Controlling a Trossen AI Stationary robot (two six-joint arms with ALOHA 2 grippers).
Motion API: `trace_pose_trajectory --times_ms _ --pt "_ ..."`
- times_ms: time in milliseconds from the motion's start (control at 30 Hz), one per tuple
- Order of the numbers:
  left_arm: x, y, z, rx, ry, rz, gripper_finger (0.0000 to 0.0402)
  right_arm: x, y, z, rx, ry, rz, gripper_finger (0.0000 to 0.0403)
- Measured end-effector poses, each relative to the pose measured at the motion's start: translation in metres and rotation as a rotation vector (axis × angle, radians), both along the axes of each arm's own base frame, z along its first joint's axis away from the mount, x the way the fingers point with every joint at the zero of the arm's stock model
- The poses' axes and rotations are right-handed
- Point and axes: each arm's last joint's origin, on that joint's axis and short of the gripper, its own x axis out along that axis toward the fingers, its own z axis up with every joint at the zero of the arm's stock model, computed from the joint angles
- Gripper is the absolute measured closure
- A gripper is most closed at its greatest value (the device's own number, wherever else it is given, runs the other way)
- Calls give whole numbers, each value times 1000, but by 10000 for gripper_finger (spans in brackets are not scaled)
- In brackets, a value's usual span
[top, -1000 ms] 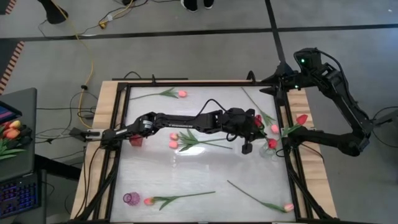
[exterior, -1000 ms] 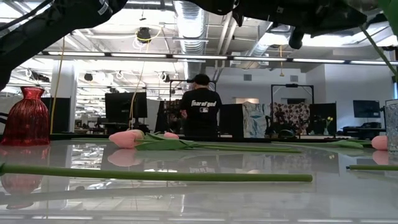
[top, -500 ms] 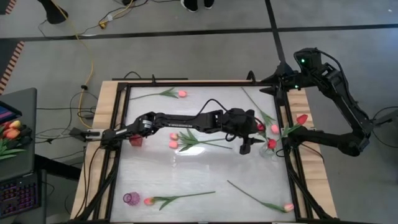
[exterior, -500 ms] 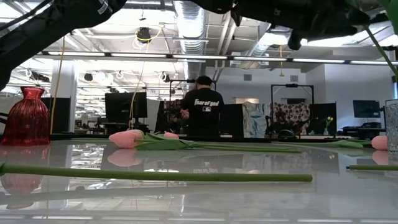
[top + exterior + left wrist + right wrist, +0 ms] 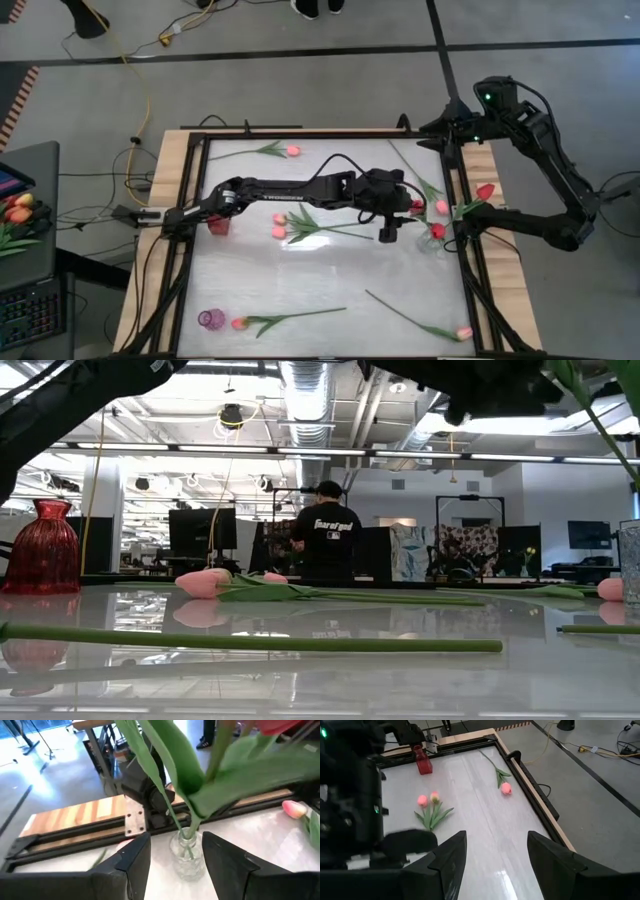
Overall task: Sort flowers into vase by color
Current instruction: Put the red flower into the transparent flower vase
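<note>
While the left arm reaches across the table (image 5: 300,290) from its left edge, its left claw (image 5: 384,232) hangs with fingers spread just beside a clear glass vase (image 5: 187,855), pinching nothing. That vase stands near the table's right rail and holds green stems and broad leaves, with a red bud (image 5: 437,230) over it in the high view; the left wrist view cuts the bloom off at the frame's edge, so how many stems are inside cannot be told. A red vase (image 5: 40,549) stands by the table's left edge, and nothing shows in it. A small purple vase (image 5: 210,319) sits at the near left corner; whether it holds anything is too small to make out.

The right claw (image 5: 495,857) is raised over the table's far right corner, fingers spread and empty.

Loose flowers lie on the table: a pink tulip (image 5: 293,151) near the far edge, a pair of pink tulips (image 5: 279,225) at the middle, a tulip (image 5: 240,323) beside the purple vase, another tulip (image 5: 464,333) at the near right corner, and a pink bud (image 5: 441,207) by the right rail. A red tulip (image 5: 486,192) leans from the clear vase out over that rail. The left arm hides part of the stems near the clear vase. A person (image 5: 329,543) stands in the room beyond.
</note>
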Motion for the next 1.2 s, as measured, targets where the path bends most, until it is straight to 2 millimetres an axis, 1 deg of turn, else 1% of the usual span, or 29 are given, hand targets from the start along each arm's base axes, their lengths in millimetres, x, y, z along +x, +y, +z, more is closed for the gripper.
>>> trace_pose_trajectory --times_ms 167,300,500,700,967,1067,1200 --pt "-10 2 14 57 28 34 234 0 -1 0 -10 13 -24 169" --pt "-17 8 23 90 49 86 234 -1 -1 -1 -20 29 -51 169" --pt "-29 26 29 112 131 162 234 -1 -2 -1 -22 37 -71 169" --pt "-44 42 46 107 151 195 234 -1 -2 -1 -23 38 -73 169" --pt "-74 57 71 83 230 238 234 -1 -2 -1 -22 36 -76 169" --pt "-88 60 84 83 251 248 234 -1 -3 1 -15 17 -89 169" --pt "-112 64 108 80 257 264 234 1 -4 4 -24 -14 -99 169"
